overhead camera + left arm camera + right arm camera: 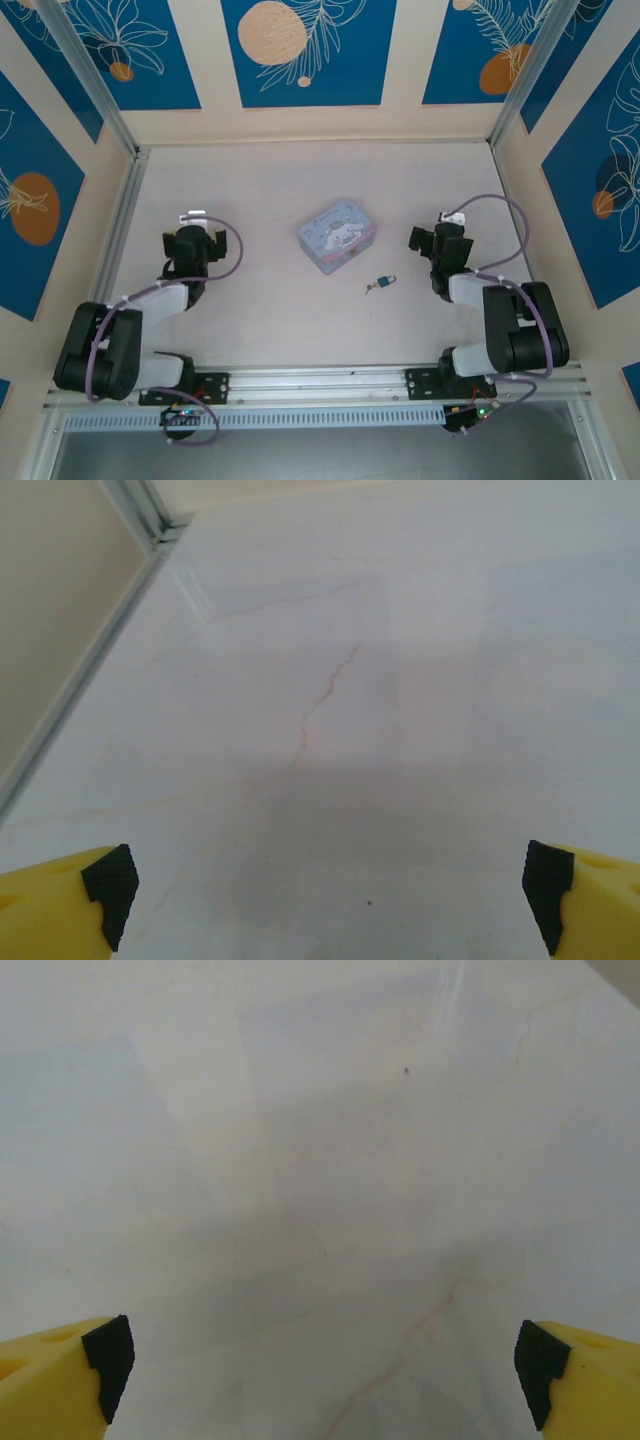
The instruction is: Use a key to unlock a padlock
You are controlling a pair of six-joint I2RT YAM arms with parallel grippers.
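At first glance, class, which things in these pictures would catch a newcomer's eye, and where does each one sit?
The pale blue tin with its cartoon picture stands out at the middle of the table, framed by blue wall panels with orange discs. Just nearer the arms, toward the right one, lie the tiny padlock and key, too small to tell whether they touch. The left gripper and right gripper hang open over bare tabletop.

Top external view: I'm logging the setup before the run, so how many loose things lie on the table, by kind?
pale blue cartoon tin: 1
padlock: 1
key: 1
Total: 3
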